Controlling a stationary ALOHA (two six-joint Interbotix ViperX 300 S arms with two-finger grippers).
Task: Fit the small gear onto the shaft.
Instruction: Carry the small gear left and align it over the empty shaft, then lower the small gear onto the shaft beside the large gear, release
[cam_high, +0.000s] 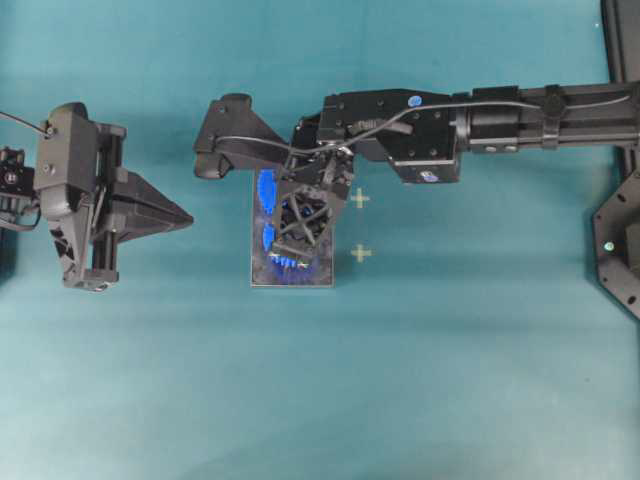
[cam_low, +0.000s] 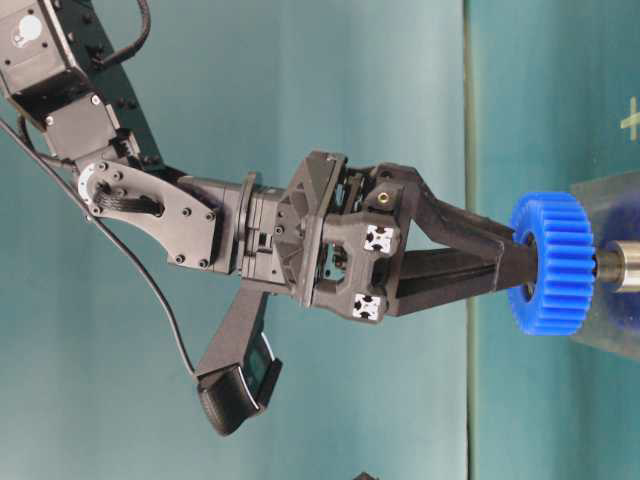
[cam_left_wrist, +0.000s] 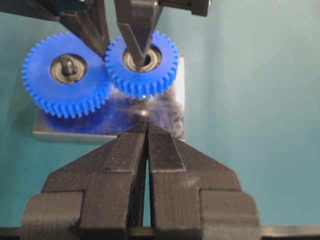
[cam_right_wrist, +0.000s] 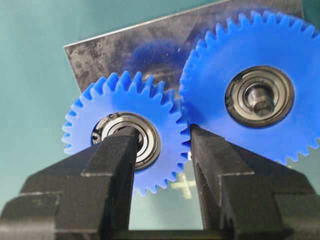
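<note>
Clamped the right gripper on the small gear, jaws parted only by the width of the gear's blue wall: one finger laid over the silver bearing ring at the hub, the other wedged against the toothed rim, in the gap next to the larger gear. Kept the small gear flat over the dark grey plate, teeth just beside those of the larger gear; could not tell whether actually meshed. Seen from the table-level view: small gear at the fingertips, with a short silver-grey stub, taken for the shaft, showing on the gear's far side, towards the plate. Could not tell how far down the shaft the gear sat, nor whether it touched the plate. Seen from above: right gripper reached down over the plate and hid most of both gears, with only bits of blue showing. Held the left gripper well apart from the plate, off to the side over the teal table, pointed towards the gears. Pressed its fingers together with nothing between them, tips touching, as the left wrist view showed, with the small gear and the larger gear side by side beyond them.
</note>
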